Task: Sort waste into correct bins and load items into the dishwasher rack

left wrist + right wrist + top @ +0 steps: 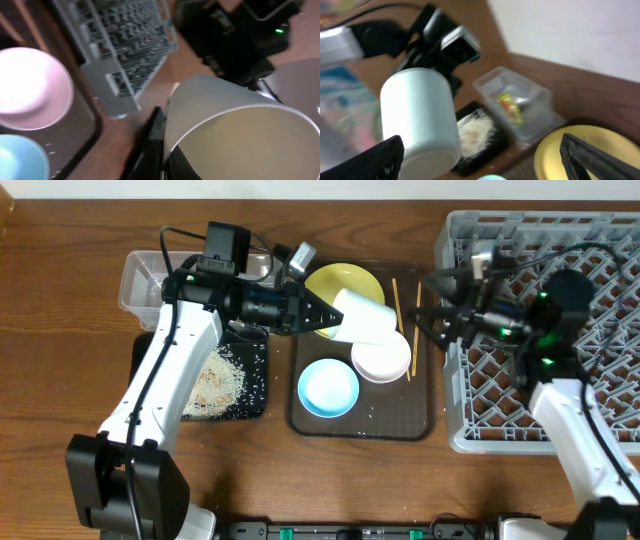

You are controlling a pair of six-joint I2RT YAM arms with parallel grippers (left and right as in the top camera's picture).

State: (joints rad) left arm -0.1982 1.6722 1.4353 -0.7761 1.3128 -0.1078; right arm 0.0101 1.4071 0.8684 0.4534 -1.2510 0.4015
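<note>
My left gripper (333, 311) is shut on the rim of the small white cup (366, 321) and holds it tilted above the brown tray. One finger is inside the cup in the left wrist view (235, 130). My right gripper (428, 316) is open and empty just right of the cup (422, 117), facing it. The yellow plate (345, 283), white bowl (383, 359), light blue bowl (328, 388) and two chopsticks (394, 300) lie on the tray. The grey rack (560, 330) is at the right. The clear tub (520, 107) holds the wrapper (510, 107). The black tray (228, 380) holds rice grains.
The dark brown serving tray (415, 415) sits in the middle with a few stray grains on it. The right arm's body hangs over the rack's left part. Cables run behind the left arm near the clear tub (148, 280).
</note>
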